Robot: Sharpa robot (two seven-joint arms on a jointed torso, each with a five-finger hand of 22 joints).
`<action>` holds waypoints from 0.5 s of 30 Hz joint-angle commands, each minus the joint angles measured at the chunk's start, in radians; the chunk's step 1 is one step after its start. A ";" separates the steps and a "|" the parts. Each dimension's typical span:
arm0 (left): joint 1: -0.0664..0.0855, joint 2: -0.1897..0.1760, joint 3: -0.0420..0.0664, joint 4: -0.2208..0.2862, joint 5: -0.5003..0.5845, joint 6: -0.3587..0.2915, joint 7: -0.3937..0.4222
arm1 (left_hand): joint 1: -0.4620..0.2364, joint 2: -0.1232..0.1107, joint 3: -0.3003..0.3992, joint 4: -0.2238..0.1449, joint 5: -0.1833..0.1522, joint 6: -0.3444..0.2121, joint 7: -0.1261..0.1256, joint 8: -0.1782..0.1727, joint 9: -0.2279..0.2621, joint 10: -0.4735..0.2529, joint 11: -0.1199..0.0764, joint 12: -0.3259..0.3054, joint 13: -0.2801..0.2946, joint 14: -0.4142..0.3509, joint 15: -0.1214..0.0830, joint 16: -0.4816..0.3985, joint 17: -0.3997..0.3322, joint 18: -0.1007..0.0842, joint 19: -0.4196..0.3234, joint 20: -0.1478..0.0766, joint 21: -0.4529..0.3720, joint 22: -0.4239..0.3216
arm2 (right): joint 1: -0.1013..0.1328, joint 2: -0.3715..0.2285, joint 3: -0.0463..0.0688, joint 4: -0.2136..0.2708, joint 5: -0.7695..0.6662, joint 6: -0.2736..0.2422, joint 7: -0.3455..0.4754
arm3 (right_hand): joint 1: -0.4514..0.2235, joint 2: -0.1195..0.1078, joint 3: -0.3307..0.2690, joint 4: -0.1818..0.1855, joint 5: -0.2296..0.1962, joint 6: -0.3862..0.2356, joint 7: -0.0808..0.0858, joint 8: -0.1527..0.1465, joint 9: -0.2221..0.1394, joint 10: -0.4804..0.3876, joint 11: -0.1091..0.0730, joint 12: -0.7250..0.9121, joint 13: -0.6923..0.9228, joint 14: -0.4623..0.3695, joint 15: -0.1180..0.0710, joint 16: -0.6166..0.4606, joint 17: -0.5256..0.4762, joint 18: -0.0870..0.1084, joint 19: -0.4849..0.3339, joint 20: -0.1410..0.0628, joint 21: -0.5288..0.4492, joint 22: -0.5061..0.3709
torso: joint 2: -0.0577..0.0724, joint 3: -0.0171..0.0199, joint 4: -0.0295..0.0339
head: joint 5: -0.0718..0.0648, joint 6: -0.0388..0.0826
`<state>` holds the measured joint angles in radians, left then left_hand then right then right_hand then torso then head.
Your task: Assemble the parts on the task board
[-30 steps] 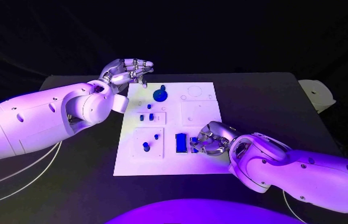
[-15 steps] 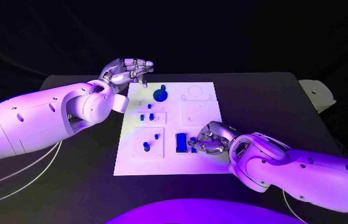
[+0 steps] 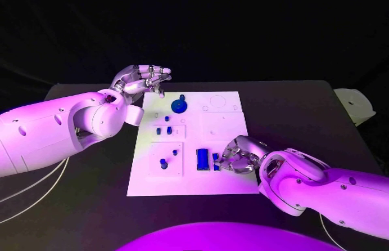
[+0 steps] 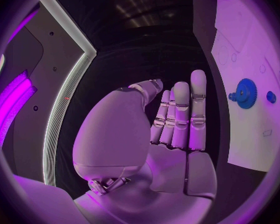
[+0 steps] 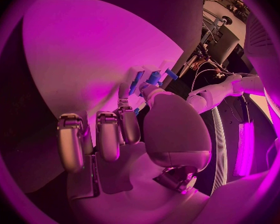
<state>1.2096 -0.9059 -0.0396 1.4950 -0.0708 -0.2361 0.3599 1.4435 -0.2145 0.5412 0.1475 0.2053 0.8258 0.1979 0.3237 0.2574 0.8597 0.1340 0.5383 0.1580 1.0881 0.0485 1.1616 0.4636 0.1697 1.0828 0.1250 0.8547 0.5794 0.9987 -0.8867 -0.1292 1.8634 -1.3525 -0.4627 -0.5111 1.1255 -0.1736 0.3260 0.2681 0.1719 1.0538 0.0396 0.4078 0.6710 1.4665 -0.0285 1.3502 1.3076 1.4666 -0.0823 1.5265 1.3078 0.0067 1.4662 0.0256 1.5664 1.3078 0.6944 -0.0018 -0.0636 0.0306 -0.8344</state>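
Right hand (image 3: pixel 236 156) is by a small blue part (image 3: pixel 216 161) on the task board (image 3: pixel 227 186), whether gripping it unclear; left hand (image 3: pixel 143 80) hovers empty, fingers loosely apart.

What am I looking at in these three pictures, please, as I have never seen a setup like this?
This is a robot with two white arms, each ending in a silver hand with many fingers. One picture comes from a camera on its head, looking down at a black table. The two round pictures come from fisheye cameras at the wrists, each looking out past that arm's own hand.

On the table lies a white board with small blue parts on it, among them a gear near the far edge and a flat bar near the front. The robot is to assemble these.

The left hand hangs by the board's far left corner, fingers curled, holding nothing. The right hand is over the board by a small blue piece; whether it grips it, I cannot tell.
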 commanded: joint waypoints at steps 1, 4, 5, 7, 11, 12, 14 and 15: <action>0.001 0.000 0.001 0.002 0.004 0.013 0.006 | -0.011 0.002 0.004 -0.001 0.003 -0.006 0.002 0.007 0.000 -0.006 -0.001 0.004 0.001 -0.009 0.001 0.005 -0.001 0.015 -0.002 0.008 -0.006 -0.001 | -0.003 -0.005 0.000 0.001 -0.027 0.020 0.026 | 0.050 0.001 0.003 -0.016 -0.059 -0.004 0.004 -0.008 -0.004 0.022 0.000 -0.006 0.127 0.083 -0.007 -0.001 0.156 -0.007 0.105 -0.006 0.004 0.263 | 0.000 0.0002 -0.0023 | 0.001 0.000; 0.001 0.000 0.001 0.002 0.004 0.014 0.006 | -0.011 0.002 0.004 -0.001 0.003 -0.006 0.002 0.007 0.000 -0.006 -0.001 0.004 0.001 -0.009 0.001 0.005 -0.001 0.015 -0.002 0.008 -0.006 -0.001 | -0.004 -0.005 0.000 -0.002 -0.038 0.024 0.028 | 0.075 -0.002 0.003 -0.023 -0.077 -0.004 0.004 -0.010 -0.005 0.021 0.000 -0.007 0.126 0.084 -0.007 0.000 0.157 -0.007 0.105 -0.006 0.004 0.263 | 0.000 0.0002 -0.0017 | 0.001 -0.001; 0.001 0.000 0.001 0.002 0.004 0.014 0.006 | -0.011 0.002 0.004 -0.001 0.003 -0.006 0.002 0.007 0.000 -0.006 -0.001 0.004 0.001 -0.009 0.001 0.005 -0.001 0.015 -0.002 0.008 -0.006 -0.001 | -0.005 -0.004 0.000 -0.003 -0.043 0.024 0.027 | 0.078 -0.002 0.003 -0.023 -0.079 -0.004 0.004 -0.010 -0.006 0.021 0.000 -0.006 0.127 0.084 -0.007 0.000 0.158 -0.007 0.105 -0.006 0.004 0.263 | 0.000 0.0003 -0.0015 | 0.000 -0.001; 0.001 0.001 0.001 0.002 0.004 0.014 0.006 | -0.011 0.002 0.004 -0.001 0.003 -0.006 0.002 0.007 0.000 -0.006 -0.001 0.004 0.001 -0.009 0.001 0.005 -0.001 0.015 -0.002 0.008 -0.006 -0.001 | -0.005 -0.001 0.000 -0.006 -0.054 0.025 0.024 | 0.079 -0.003 0.003 -0.023 -0.080 -0.004 0.004 -0.010 -0.006 0.021 0.000 -0.006 0.127 0.084 -0.007 0.000 0.159 -0.007 0.105 -0.006 0.004 0.263 | 0.000 0.0000 0.0000 | -0.001 0.000; 0.001 0.001 0.001 0.002 0.004 0.013 0.006 | -0.011 0.002 0.004 -0.001 0.003 -0.006 0.002 0.007 0.000 -0.006 -0.001 0.004 0.001 -0.009 0.001 0.005 -0.001 0.015 -0.002 0.008 -0.006 -0.001 | -0.006 0.005 0.000 -0.010 -0.065 0.024 0.018 | 0.086 -0.003 0.003 -0.025 -0.084 -0.003 0.004 -0.010 -0.006 0.022 -0.001 -0.006 0.127 0.084 -0.007 0.000 0.159 -0.007 0.105 -0.006 0.004 0.263 | 0.001 0.0002 0.0012 | -0.002 0.000; 0.001 0.001 0.001 0.002 0.004 0.013 0.006 | -0.011 0.002 0.004 -0.001 0.003 -0.006 0.002 0.007 0.000 -0.006 -0.001 0.004 0.001 -0.009 0.001 0.005 -0.001 0.015 -0.002 0.008 -0.006 -0.001 | -0.007 0.006 0.000 -0.010 -0.068 0.021 0.017 | 0.088 -0.004 0.003 -0.026 -0.084 -0.003 0.004 -0.010 -0.006 0.021 -0.001 -0.006 0.127 0.084 -0.008 0.000 0.158 -0.007 0.105 -0.006 0.004 0.263 | 0.001 0.0002 0.0012 | -0.002 0.000; 0.001 0.001 0.001 0.002 0.004 0.013 0.006 | -0.011 0.002 0.004 -0.001 0.003 -0.006 0.002 0.007 0.000 -0.006 -0.001 0.004 0.001 -0.009 0.001 0.005 -0.001 0.015 -0.002 0.008 -0.006 -0.001 | -0.007 0.007 0.000 -0.010 -0.075 0.012 0.016 | 0.087 -0.004 0.002 -0.025 -0.084 -0.003 0.004 -0.011 -0.006 0.021 -0.001 -0.007 0.127 0.084 -0.008 0.000 0.158 -0.007 0.105 -0.006 0.004 0.263 | 0.000 -0.0004 0.0002 | -0.002 -0.001; 0.001 0.001 0.001 0.002 0.004 0.013 0.006 | -0.011 0.002 0.004 -0.001 0.003 -0.006 0.002 0.007 0.000 -0.006 -0.001 0.004 0.001 -0.009 0.001 0.005 -0.001 0.015 -0.002 0.008 -0.006 -0.001 | -0.007 0.006 -0.001 -0.010 -0.078 0.006 0.016 | 0.085 -0.004 0.001 -0.022 -0.083 -0.003 0.005 -0.011 -0.007 0.021 0.000 -0.007 0.127 0.084 -0.007 0.000 0.158 -0.007 0.105 -0.006 0.004 0.263 | 0.000 -0.0004 0.0002 | -0.002 -0.001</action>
<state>1.2096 -0.9065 -0.0396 1.4946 -0.0708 -0.2362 0.3598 1.4435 -0.2145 0.5412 0.1475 0.2053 0.8258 0.1979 0.3238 0.2574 0.8598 0.1340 0.5382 0.1580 1.0881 0.0485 1.1615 0.4637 0.1697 1.0827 0.1250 0.8547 0.5795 0.9931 -0.8805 -0.1290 1.8536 -1.3946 -0.4578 -0.4983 1.2033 -0.1793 0.3283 0.2493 0.0909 1.0538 0.0396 0.4002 0.6649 1.4665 -0.0285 1.3467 1.3075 1.4666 -0.0822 1.5265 1.3076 0.0068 1.4662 0.0256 1.5664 1.3075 0.6949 -0.0015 -0.0633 0.0289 -0.8348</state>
